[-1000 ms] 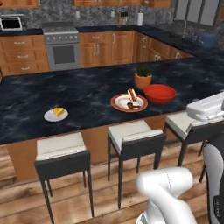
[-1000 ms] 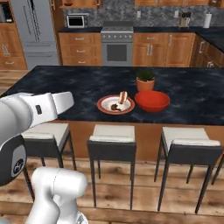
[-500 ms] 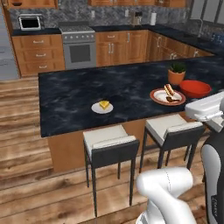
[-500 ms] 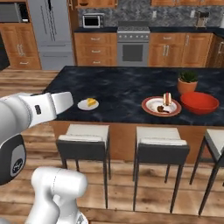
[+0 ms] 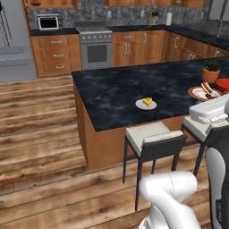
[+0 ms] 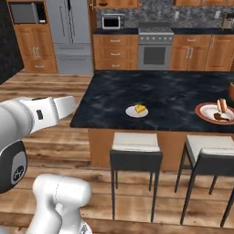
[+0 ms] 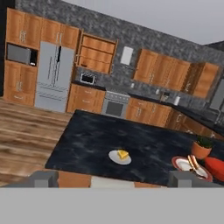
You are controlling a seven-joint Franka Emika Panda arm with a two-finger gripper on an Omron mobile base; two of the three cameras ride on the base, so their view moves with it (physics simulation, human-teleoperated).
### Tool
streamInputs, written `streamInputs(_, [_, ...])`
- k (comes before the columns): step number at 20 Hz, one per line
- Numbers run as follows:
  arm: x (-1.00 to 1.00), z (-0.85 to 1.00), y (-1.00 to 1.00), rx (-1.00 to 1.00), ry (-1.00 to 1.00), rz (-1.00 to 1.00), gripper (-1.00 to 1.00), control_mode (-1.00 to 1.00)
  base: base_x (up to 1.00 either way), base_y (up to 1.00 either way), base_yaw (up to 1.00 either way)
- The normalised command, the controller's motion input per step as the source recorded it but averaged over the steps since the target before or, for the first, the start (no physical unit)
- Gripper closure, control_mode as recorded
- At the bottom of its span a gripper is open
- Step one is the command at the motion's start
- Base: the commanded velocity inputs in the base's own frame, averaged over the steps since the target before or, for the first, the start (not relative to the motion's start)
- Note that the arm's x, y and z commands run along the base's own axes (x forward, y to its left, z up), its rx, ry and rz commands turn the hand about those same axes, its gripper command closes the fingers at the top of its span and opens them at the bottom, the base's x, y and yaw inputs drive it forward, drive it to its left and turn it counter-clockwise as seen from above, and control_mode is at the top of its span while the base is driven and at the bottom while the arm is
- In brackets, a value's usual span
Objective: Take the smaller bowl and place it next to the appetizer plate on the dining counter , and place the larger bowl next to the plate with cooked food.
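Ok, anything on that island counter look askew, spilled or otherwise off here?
Nothing stands out. The appetizer plate sits flat on the dining counter with its yellow wedge on it. The plate with cooked food lies level too, with the larger bowl right beside it and a potted plant upright behind. No spills visible.

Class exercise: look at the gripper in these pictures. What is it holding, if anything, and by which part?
Nothing. The gripper is open and empty, fingertips wide apart, short of the counter.

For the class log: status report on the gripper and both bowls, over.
Gripper open, empty. Larger bowl already beside the plate with cooked food. Appetizer plate alone on dining counter; stools line the near side.
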Motion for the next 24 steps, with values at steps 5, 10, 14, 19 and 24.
streamInputs(5, [0.00,0.00,0.00,0.00,0.00,0.00,-1.00,1.00,0.06,1.00,0.00])
streamInputs(10, [0.00,0.00,0.00,0.00,0.00,0.00,-1.00,1.00,0.16,1.00,0.00])
streamInputs(14, [0.00,0.00,0.00,0.00,0.00,0.00,-1.00,1.00,0.48,1.00,0.00])
streamInputs(19, [0.00,0.00,0.00,0.00,0.00,0.00,-1.00,1.00,0.88,1.00,0.00])
streamInputs(24, [0.00,0.00,0.00,0.00,0.00,0.00,-1.00,1.00,1.00,0.62,-0.03])
